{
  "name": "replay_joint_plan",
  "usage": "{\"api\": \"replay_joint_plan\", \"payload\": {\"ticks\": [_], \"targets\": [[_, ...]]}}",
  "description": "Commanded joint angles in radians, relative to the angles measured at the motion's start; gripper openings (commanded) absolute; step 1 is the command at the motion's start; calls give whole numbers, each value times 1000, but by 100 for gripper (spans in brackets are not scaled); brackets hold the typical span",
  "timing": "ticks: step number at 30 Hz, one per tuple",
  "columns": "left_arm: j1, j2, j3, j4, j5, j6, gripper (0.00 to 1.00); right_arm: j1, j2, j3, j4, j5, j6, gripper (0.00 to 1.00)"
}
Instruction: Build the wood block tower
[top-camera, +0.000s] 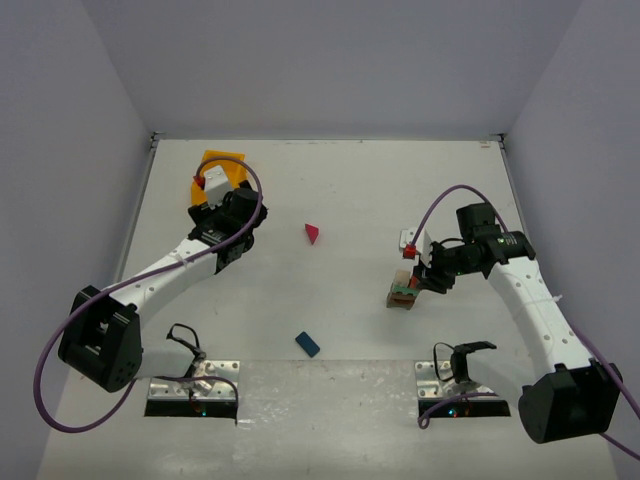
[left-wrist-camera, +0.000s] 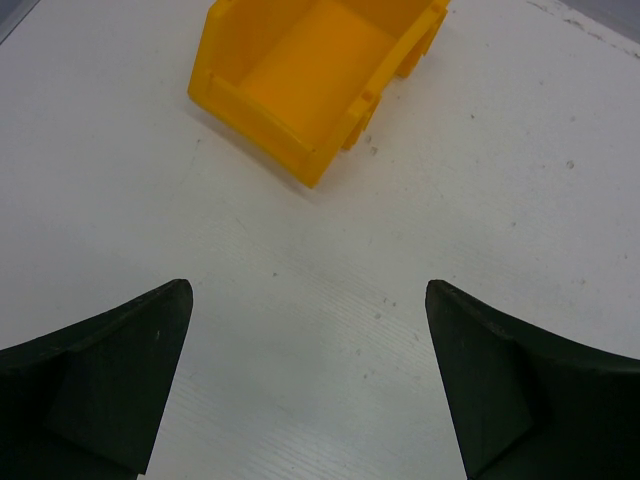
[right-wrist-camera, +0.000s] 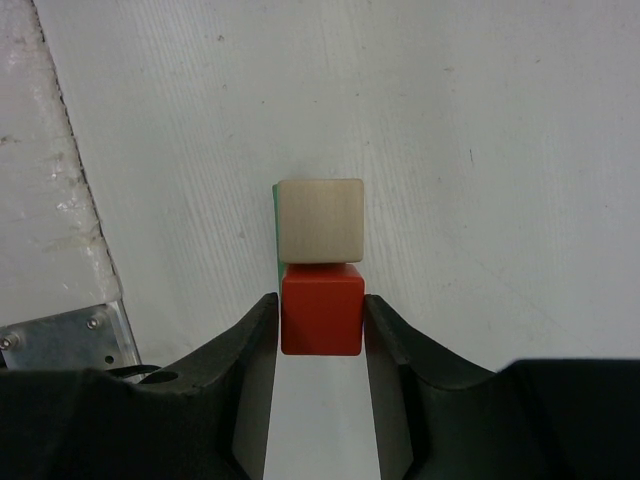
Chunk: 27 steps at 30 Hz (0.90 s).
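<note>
The tower (top-camera: 402, 292) stands right of centre, brown at the base with green, red and cream pieces above. In the right wrist view a red cube (right-wrist-camera: 321, 310) lies between the fingers, touching a cream cube (right-wrist-camera: 320, 220), with a green edge (right-wrist-camera: 276, 235) showing beside them. My right gripper (right-wrist-camera: 320, 305) straddles the red cube, open only slightly, with a thin gap on the left side. A magenta prism (top-camera: 313, 233) and a blue block (top-camera: 307, 344) lie loose on the table. My left gripper (left-wrist-camera: 308, 290) hangs wide open over bare table, holding nothing.
A yellow-orange bin (left-wrist-camera: 310, 75) sits just ahead of the left gripper (top-camera: 212, 200), at the back left of the table (top-camera: 330, 190). Metal mounting plates (top-camera: 195, 380) sit along the near edge. Grey walls enclose the table.
</note>
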Motion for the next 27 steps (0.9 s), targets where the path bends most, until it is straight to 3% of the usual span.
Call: {"api": "replay_joint_plan", "payload": {"ticks": [1, 27], "targets": [[-1, 3, 41, 13, 2, 8, 100, 8, 3, -4, 12, -12, -11, 39], [-1, 9, 41, 12, 0, 8, 100, 12, 3, 5, 25, -33, 4, 35]]}}
